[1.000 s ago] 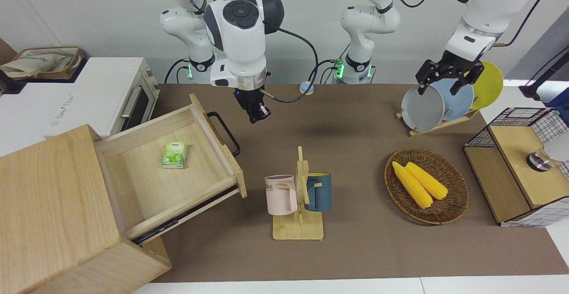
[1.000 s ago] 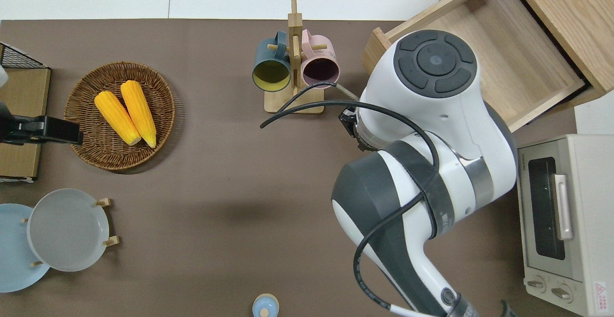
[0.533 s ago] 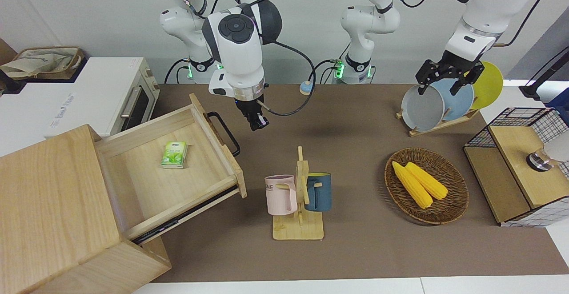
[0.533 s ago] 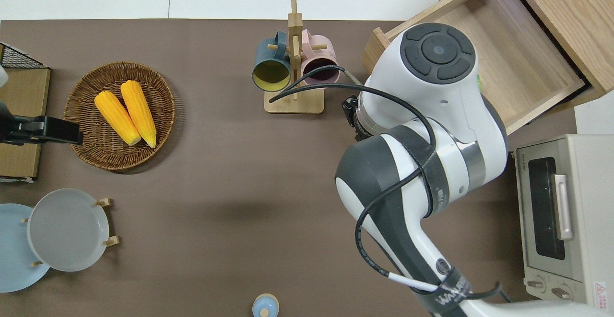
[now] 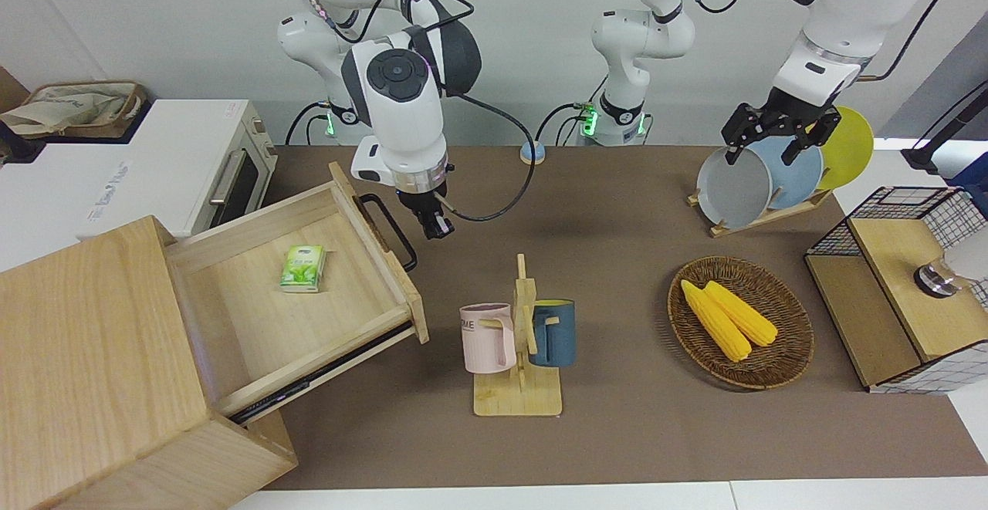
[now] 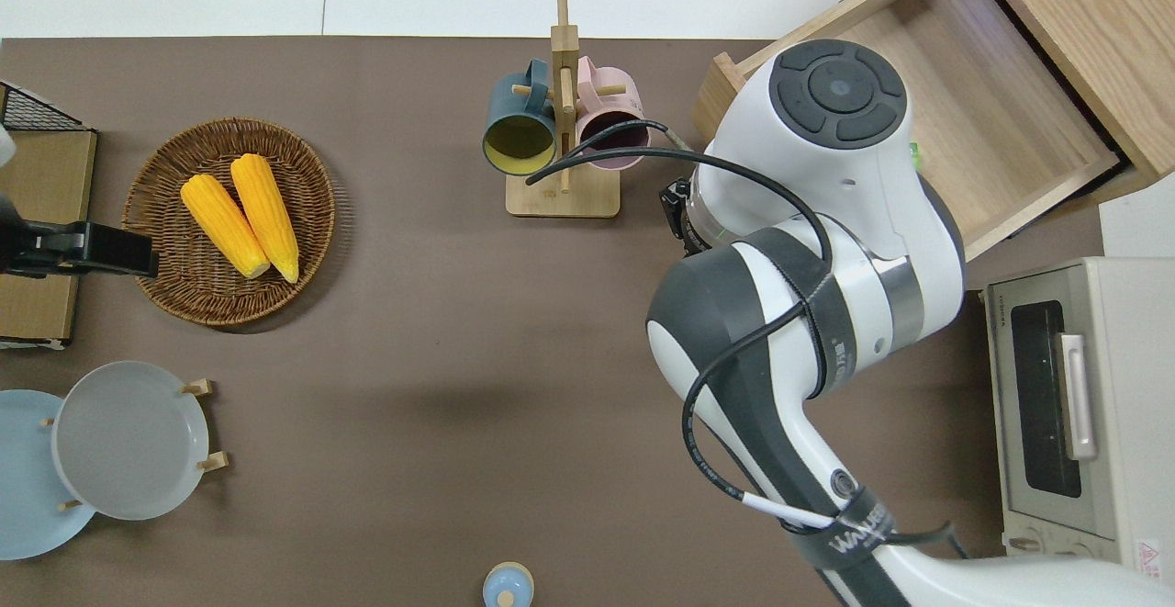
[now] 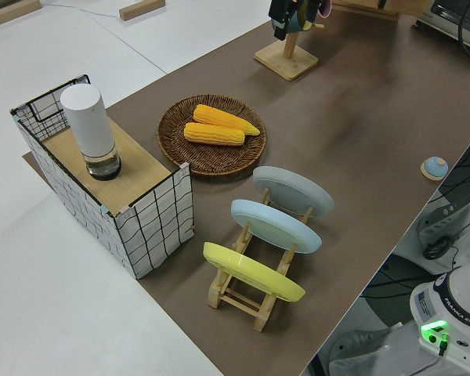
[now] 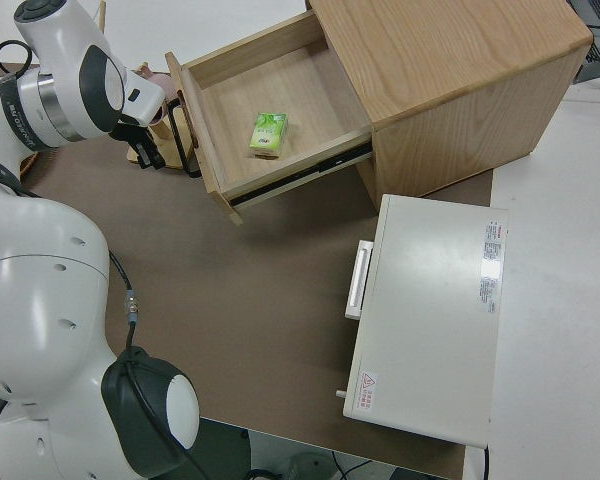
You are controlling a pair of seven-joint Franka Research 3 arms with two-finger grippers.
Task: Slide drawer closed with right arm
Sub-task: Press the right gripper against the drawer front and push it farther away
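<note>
Right gripper (image 5: 437,227) just beside open drawer's (image 5: 309,294) handle (image 5: 394,231), not touching.

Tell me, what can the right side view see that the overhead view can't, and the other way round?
Only the right side view shows the small green packet lying in the open drawer and the black loop handle on its front panel; overhead, the arm covers both. Only the overhead view shows the two corn cobs and the plate rack. Both show the open drawer, the white toaster oven and the right arm at the drawer's front.
</note>
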